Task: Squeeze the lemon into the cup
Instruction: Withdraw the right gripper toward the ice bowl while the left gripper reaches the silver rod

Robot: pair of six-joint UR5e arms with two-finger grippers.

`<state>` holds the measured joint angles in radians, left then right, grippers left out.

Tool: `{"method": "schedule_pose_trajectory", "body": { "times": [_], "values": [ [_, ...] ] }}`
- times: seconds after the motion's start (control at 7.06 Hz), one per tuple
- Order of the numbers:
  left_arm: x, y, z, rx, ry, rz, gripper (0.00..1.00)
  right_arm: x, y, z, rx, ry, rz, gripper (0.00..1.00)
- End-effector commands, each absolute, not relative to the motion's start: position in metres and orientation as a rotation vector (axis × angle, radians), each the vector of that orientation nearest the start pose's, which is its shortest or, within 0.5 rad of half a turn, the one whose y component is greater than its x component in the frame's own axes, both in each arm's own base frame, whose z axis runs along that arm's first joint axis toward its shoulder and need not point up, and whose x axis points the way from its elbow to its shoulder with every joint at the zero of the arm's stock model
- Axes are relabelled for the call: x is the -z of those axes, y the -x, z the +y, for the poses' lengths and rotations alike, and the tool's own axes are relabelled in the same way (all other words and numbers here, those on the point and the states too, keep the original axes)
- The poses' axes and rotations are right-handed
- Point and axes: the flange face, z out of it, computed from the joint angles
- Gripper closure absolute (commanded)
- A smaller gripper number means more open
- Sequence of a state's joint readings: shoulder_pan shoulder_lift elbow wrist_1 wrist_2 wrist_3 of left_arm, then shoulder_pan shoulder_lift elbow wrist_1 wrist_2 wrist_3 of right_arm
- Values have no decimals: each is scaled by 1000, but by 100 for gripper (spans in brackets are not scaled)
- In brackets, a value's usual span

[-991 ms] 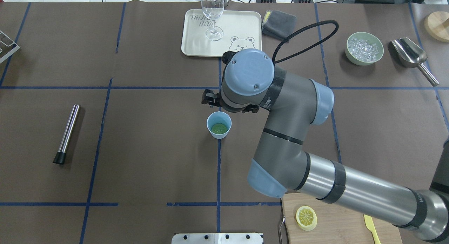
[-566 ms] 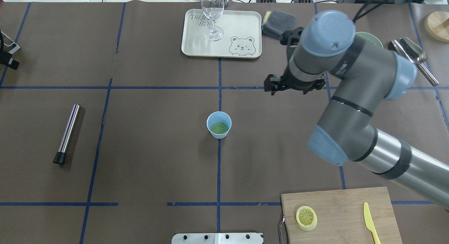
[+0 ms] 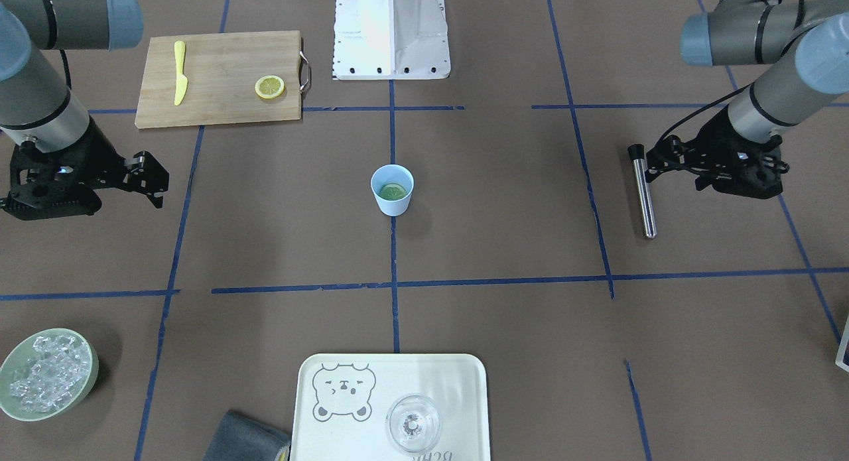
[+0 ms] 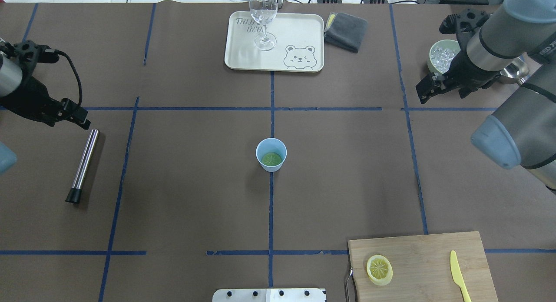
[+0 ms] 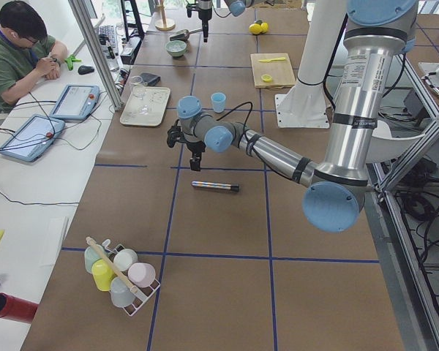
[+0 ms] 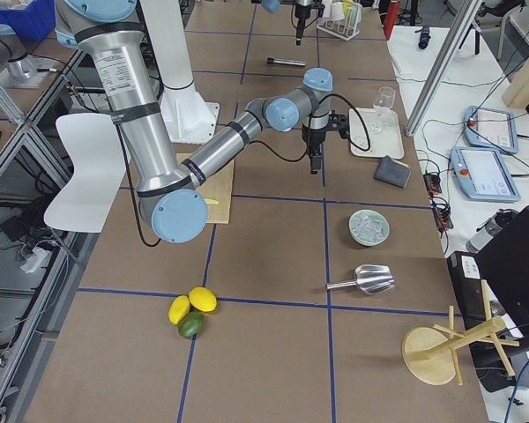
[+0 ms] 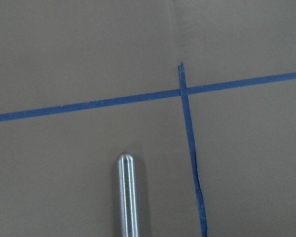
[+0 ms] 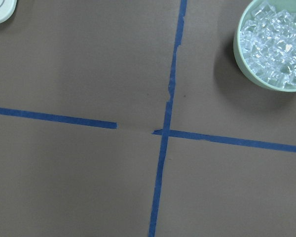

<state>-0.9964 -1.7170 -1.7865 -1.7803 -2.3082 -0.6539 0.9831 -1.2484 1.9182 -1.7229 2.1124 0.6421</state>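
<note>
The light-blue cup (image 4: 271, 146) (image 3: 392, 202) stands upright at the table's middle. One lemon slice (image 4: 271, 159) (image 3: 392, 192) lies flat inside it, looking greenish. A second, alike slice (image 4: 379, 270) (image 3: 269, 86) lies on the cutting board. My right gripper (image 4: 428, 88) (image 3: 149, 176) hangs far right of the cup, beside the ice bowl, and looks open and empty. My left gripper (image 4: 76, 115) (image 3: 663, 162) hangs at the far left, just above the top end of a steel rod, and looks open and empty. Neither wrist view shows fingers.
A steel rod with a black tip (image 4: 82, 165) (image 7: 126, 195) lies at the left. A pale green bowl of ice (image 4: 443, 56) (image 8: 274, 44) and a metal scoop (image 4: 517, 69) are far right. A tray (image 4: 299, 32) holds a wine glass (image 4: 263, 19). A grey cloth (image 4: 346, 30), a cutting board (image 4: 425, 258) and a yellow knife (image 4: 458, 276) are also there.
My right arm has swung from just behind the cup out to the far right by the ice bowl. My left arm has come in over the rod's top end. The slice stays in the cup.
</note>
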Motion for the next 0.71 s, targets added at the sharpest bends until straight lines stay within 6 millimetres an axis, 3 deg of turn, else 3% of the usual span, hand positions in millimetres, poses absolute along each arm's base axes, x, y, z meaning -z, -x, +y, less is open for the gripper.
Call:
{"method": "schedule_pose_trajectory", "body": {
  "times": [0.0,0.57],
  "values": [
    [-499,-280,-499,-146,2,899,0,-350,242,-522,89,-105,-727,0],
    [-529,-307,-506,-142,27,828,0,-348,240,-519,84,-107,-730,0]
  ]
}}
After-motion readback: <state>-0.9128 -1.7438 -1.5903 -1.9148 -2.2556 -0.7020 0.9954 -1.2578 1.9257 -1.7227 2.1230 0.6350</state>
